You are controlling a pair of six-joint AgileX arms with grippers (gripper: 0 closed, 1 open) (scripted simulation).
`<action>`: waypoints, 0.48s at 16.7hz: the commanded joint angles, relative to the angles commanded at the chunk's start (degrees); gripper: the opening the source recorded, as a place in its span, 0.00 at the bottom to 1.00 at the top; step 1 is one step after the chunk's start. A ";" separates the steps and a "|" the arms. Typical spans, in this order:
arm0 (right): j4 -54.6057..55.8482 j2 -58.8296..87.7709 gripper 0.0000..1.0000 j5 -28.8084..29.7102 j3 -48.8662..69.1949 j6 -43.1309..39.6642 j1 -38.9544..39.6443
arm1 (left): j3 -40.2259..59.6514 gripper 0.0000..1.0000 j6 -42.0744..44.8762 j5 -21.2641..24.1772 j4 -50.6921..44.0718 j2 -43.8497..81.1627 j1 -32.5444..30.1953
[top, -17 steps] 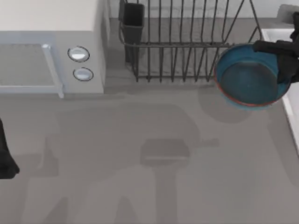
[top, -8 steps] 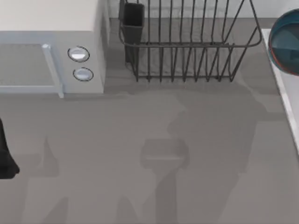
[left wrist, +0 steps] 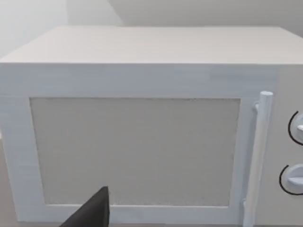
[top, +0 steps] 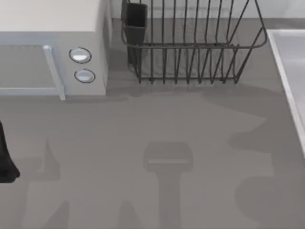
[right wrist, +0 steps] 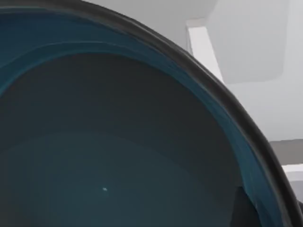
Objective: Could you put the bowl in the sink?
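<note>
the bowl (right wrist: 104, 142) is out of the top view, seen only close up in the right wrist view, not yet set down; right grip unclear, left arm (top: 5, 162) idling at lower left.

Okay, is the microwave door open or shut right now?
Shut. In the left wrist view the microwave door sits flush in the front, its handle upright beside the dials. From above, the microwave shows no panel swung out.

Even soft light, broad faint shadows on the table (top: 143, 124), no glare.
</note>
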 joint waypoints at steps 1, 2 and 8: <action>3.87 -0.88 0.00 -0.70 -2.09 -0.58 -1.34 | 0.00 1.00 0.00 0.00 0.00 0.00 0.00; 7.12 -1.72 0.00 -1.28 -3.92 -1.07 -2.49 | 0.00 1.00 0.00 0.00 0.00 0.00 0.00; 14.41 -4.04 0.00 -2.50 -8.21 -2.15 -5.04 | 0.00 1.00 0.00 0.00 0.00 0.00 0.00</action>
